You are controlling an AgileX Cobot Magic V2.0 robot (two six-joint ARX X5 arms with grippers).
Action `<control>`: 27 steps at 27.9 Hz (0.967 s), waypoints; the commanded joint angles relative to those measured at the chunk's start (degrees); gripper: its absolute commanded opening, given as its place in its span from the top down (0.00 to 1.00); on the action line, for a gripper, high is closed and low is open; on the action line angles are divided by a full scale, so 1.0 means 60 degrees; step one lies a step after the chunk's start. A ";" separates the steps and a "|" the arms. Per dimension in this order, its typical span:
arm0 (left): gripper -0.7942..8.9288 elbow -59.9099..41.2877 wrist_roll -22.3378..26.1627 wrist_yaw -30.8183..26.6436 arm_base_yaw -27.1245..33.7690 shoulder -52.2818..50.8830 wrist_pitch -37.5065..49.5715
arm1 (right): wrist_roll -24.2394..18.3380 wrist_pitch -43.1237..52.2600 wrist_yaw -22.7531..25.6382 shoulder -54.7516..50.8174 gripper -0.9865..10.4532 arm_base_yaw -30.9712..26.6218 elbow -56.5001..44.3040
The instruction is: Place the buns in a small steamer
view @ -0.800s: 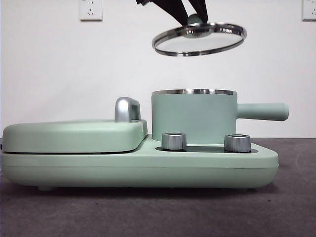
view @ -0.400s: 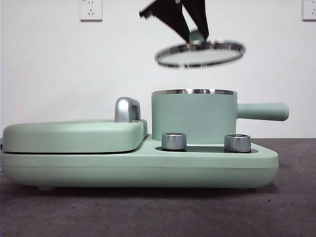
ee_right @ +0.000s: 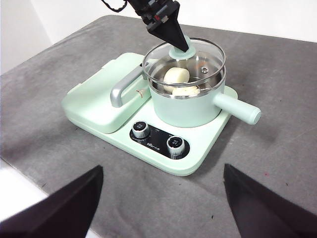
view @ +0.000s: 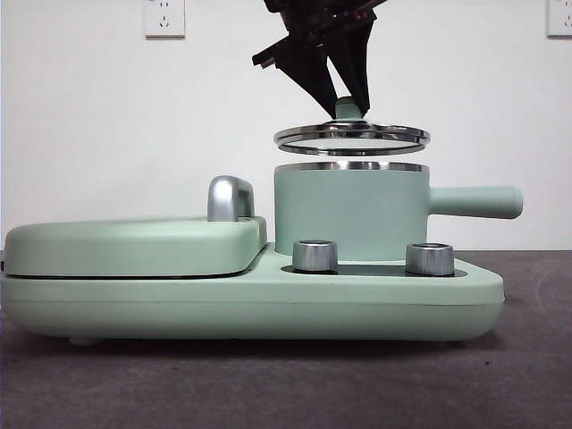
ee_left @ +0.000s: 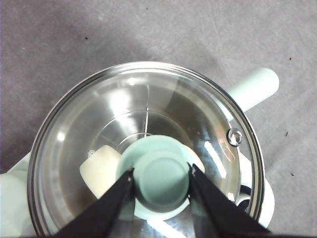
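Observation:
The small steamer (view: 349, 214) stands on the right half of a mint-green cooker base, its side handle (view: 478, 201) pointing right. My left gripper (view: 349, 100) is shut on the green knob (ee_left: 161, 178) of the glass lid (view: 351, 137) and holds it level, a little above the steel rim. In the right wrist view both buns, the smooth one (ee_right: 177, 75) and another (ee_right: 185, 91), lie inside the steamer (ee_right: 185, 111) under the lid (ee_right: 203, 54). One bun (ee_left: 101, 166) shows through the glass. My right gripper (ee_right: 162, 167) is open, high and away from the cooker.
The flat lidded griddle (view: 134, 246) with a silver handle (view: 230, 198) fills the left half of the base. Two steel dials (view: 315, 255) (view: 430, 258) sit in front of the steamer. Grey table (ee_right: 277, 84) lies all round.
My left gripper has lowered the lid from well above the steamer to just above its rim, and the lid has come level.

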 commanded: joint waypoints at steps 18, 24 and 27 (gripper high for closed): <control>0.91 0.0324 0.0142 0.0350 0.0018 0.0703 0.0299 | 0.0004 0.0120 -0.0004 0.0018 0.58 0.0051 0.0073; 0.91 0.0324 0.0204 0.0142 0.0000 0.0925 0.0171 | 0.0036 0.0120 -0.0004 0.0018 0.58 0.0051 0.0073; 0.91 0.0324 0.0295 -0.0368 -0.0044 0.1056 -0.0080 | 0.0040 0.0117 -0.0004 0.0018 0.58 0.0051 0.0073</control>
